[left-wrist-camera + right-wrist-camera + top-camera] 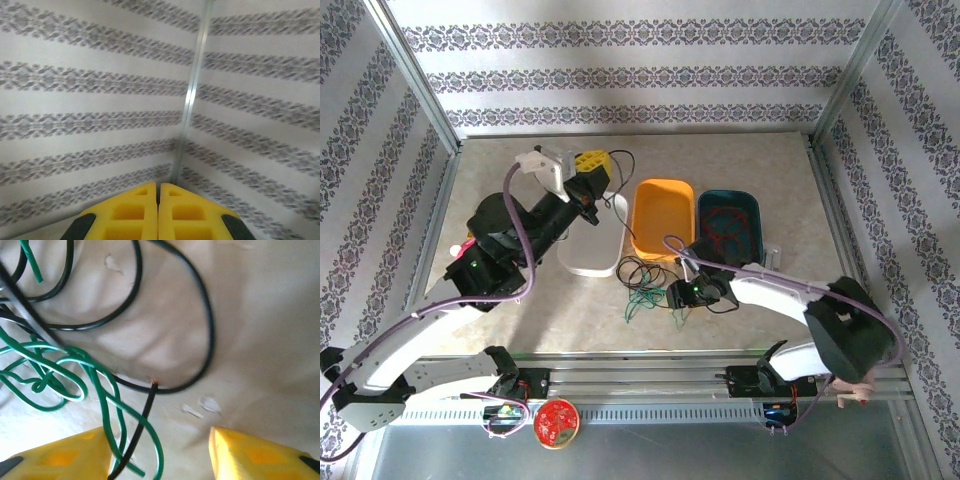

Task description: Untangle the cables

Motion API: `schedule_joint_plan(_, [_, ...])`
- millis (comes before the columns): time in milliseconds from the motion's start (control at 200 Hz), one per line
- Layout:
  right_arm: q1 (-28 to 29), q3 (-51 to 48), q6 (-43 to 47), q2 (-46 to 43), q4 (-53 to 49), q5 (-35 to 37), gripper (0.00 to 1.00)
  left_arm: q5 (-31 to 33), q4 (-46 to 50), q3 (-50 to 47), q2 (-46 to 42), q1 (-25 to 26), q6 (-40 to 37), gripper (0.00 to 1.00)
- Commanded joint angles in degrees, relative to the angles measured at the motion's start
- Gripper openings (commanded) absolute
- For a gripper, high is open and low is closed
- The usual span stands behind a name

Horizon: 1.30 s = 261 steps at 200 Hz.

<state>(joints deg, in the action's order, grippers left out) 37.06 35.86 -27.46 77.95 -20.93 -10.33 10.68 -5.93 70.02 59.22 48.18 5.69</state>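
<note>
Holding my left claw (592,163) high over the far end of the white tray (585,255) makes sense to me only as a way of drawing one strand up and out of the knot. Its yellow fingers (130,215) are pressed flat together, and from above the thin black cable (210,320) arcs away from them and drops toward the heap. My left wrist camera shows no wire between the pads, so I judge, rather than see, that the strand is pinched there.

My right claw (160,452) is low over the surface (740,160), spread wide and holding nothing. It sits at the right edge of the tangle, where black loops lie with the green cable (55,371) just in front of the orange tray (662,205). Through its wrist camera the green cable bunches at the left of the view and sends one loop down beside that finger and into the gap. A cut black end with a copper tip comes down next to it, and the other finger has bare surface around it.

The red cable (725,225) lies coiled by itself in the teal tray (758,220), apart from the others, so I take it as sorted. What remains, as I read it, is parting green from black.
</note>
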Motion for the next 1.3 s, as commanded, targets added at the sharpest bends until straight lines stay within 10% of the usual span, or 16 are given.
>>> schedule_joint_plan(0, [-0.6,-1.3,-1.2,-7.9,-1.1,6.8,0.57,9.5,0.5,1.0,1.9,-1.4,-3.1,0.00])
schedule_joint_plan(370, [-0.9,-1.9,-1.6,-26.8,-3.4,15.2,0.61,3.1,1.7,-6.1,8.7,-14.3,6.1,0.00])
schedule_joint_plan(844, [-0.8,-0.4,-0.1,-23.5,-4.8,11.4,0.61,-3.9,5.1,-20.4,18.4,-16.4,18.8,0.00])
schedule_joint_plan(1159, [0.7,1.7,0.7,-17.6,-4.8,9.9,0.61,13.3,12.7,-16.8,22.3,-16.4,18.5,0.81])
schedule_joint_plan(1299, [1.1,2.1,0.7,-16.3,-4.9,10.0,0.61,15.0,14.3,-14.8,21.0,-16.4,18.4,0.90])
